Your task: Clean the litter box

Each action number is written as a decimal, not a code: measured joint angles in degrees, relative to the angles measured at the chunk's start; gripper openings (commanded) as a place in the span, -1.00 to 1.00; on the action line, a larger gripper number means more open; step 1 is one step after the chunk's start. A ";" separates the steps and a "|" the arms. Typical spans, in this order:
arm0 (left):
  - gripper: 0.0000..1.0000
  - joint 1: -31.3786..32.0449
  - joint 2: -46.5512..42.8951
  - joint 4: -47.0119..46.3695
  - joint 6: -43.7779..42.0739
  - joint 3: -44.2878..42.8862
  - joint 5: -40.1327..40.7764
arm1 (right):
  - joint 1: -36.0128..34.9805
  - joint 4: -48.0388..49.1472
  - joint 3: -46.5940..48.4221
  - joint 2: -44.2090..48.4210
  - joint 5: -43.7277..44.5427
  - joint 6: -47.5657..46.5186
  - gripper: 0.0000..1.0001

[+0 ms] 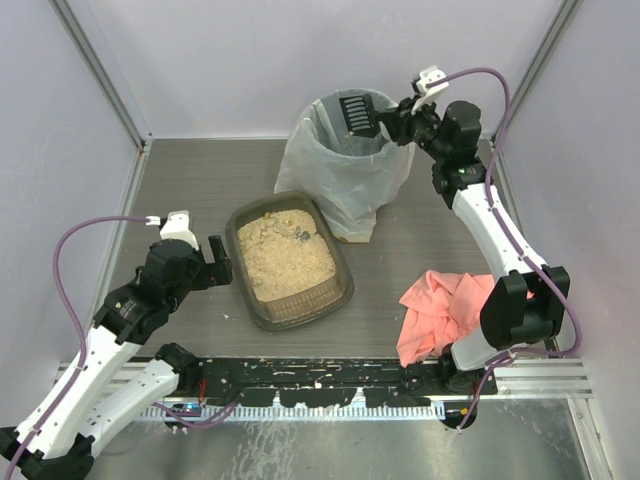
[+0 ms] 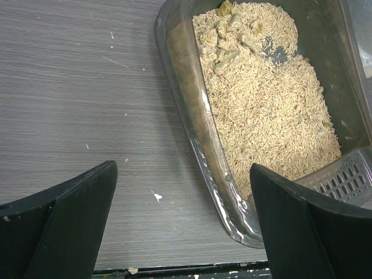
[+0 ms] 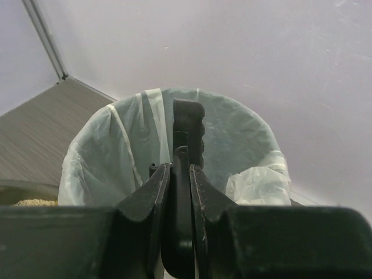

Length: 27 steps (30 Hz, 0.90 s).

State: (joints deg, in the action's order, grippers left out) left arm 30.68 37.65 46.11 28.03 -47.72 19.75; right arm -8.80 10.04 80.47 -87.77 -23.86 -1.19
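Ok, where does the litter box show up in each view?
Top external: litter box at the table's centre, angled.
Left wrist: fills the upper right, running off the frame.
Right wrist: only a sliver at the lower-left edge.
Shared landmark: white-bagged bin, just beyond the box in the top and right wrist views.

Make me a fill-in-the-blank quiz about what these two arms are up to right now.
1. The right gripper holds a black scoop over the white-bagged ____.
2. The left gripper, near the litter box, has its fingers ____.
3. The cloth lying by the right arm is ____ in colour.

Missing words: bin; open; pink.
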 measured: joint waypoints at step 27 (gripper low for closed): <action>0.96 0.00 -0.09 -0.04 0.04 0.90 -0.46 | -12.39 -7.52 4.61 15.87 10.95 -2.64 -0.99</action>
State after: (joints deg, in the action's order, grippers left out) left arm 30.68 37.56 46.06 28.08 -46.83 19.29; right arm -21.19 2.52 85.08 -71.90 -12.91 -3.84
